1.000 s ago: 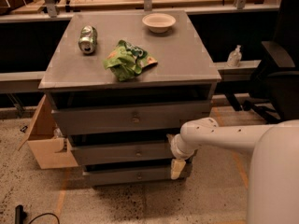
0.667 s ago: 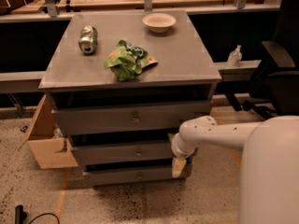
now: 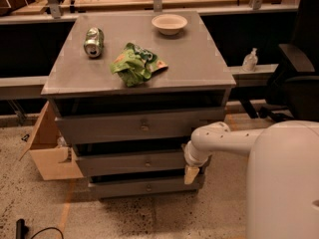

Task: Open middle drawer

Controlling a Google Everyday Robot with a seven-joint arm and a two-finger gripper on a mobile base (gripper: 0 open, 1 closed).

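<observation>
Middle drawer — second of three grey fronts on the cabinet, under the top drawer and above the bottom drawer. Its long axis runs side to side across our view. A small round knob sits at the centre of the front.

Gripper hangs at the right end of that front, pointing down, its tan tip about level with the seam between middle and bottom drawers. It is mostly open, and it holds nothing. It is not on the knob.

Key relation: the knob lies leftward of the gripper in the view and a little higher, well apart along the drawer's length. The arm reaches in from the right.

We judge the next move calls for a pull straight out from the drawer's right end — across the long axis. Risk: drifting low and catching the bottom drawer instead.
</observation>
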